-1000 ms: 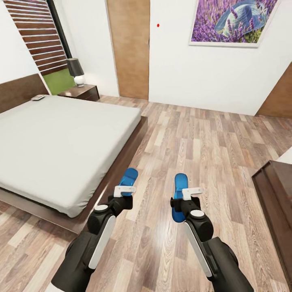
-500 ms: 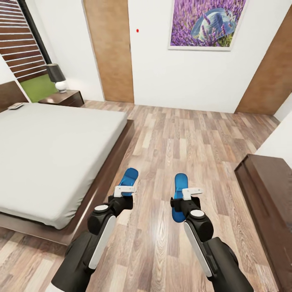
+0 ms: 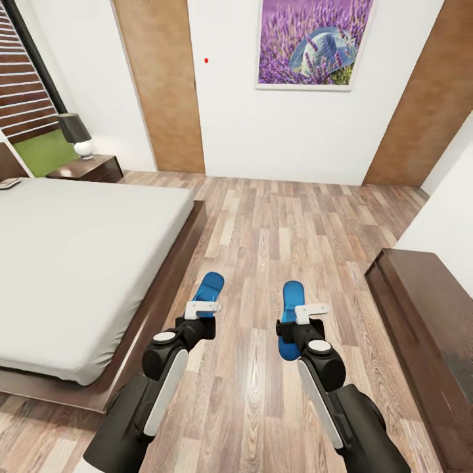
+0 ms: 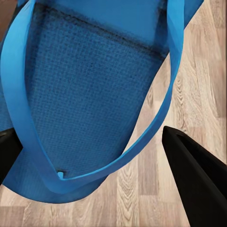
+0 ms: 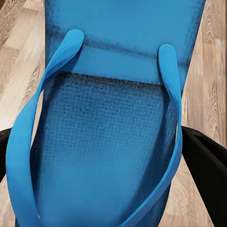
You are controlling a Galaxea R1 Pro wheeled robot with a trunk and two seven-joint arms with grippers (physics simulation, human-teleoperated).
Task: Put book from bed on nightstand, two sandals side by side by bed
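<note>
Each gripper, left [image 3: 205, 307] and right [image 3: 309, 310], is clamped on a bright blue flat sandal [image 3: 210, 289] [image 3: 290, 320], which could be dropped crooked if released above the wood-plank floor [image 3: 276, 230].

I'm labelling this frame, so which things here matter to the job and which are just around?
Job:
left sandal, held in left gripper
right sandal, held in right gripper
bed
nightstand
book, at the bed's far corner

Just around:
lamp
sideboard
picture
doors
</note>
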